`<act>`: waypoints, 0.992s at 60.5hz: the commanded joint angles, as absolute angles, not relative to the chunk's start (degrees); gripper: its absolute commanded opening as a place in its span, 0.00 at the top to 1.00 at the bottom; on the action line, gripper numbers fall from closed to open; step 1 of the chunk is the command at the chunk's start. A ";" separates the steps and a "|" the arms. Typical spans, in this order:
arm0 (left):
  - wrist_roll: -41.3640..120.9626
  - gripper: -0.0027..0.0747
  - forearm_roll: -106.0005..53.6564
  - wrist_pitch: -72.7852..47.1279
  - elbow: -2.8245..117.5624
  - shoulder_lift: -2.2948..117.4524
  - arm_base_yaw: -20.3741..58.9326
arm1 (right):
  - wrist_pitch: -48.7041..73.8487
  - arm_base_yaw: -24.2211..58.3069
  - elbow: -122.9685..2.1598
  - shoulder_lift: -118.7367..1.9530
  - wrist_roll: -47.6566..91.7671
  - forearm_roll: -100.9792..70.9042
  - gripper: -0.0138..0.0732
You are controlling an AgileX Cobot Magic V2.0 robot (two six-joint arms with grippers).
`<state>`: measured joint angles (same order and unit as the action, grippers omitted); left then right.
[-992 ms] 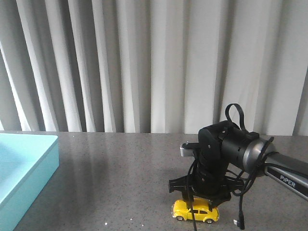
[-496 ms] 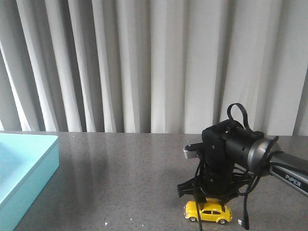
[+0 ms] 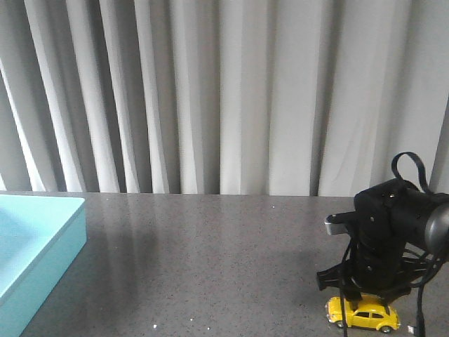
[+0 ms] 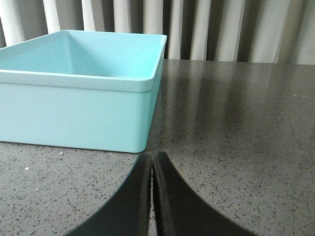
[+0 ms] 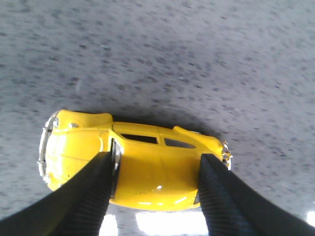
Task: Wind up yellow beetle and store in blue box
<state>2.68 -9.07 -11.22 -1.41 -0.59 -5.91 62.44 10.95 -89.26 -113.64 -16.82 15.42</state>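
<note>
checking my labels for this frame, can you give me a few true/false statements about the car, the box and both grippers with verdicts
1. The right gripper has its fingers on either side of the yellow beetle. True.
2. The yellow beetle already lies inside the blue box. False: it sits on the dark table at the right, far from the box at the left edge.
3. The left gripper is wide open. False: its fingers are pressed together, holding nothing.
4. The blue box is empty as far as the left wrist view shows. True.
5. The beetle lies on its roof. False: in the front view it stands on its wheels.
</note>
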 commanded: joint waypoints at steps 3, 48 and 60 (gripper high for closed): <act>2.23 0.97 -9.29 -6.65 -0.58 -0.38 -5.50 | 73.84 6.48 -84.80 -117.62 -13.88 23.67 0.44; 2.23 0.97 -9.29 -6.65 -0.58 -0.38 -5.50 | 64.43 -0.37 -88.80 -109.40 -11.08 23.80 0.44; 2.23 0.97 -9.29 -6.65 -0.58 -0.38 -5.50 | 61.55 -0.37 -102.14 -103.27 -8.82 12.77 0.44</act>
<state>2.68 -9.07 -11.22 -1.41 -0.59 -5.91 64.72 -0.27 -95.36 -109.90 -10.93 17.33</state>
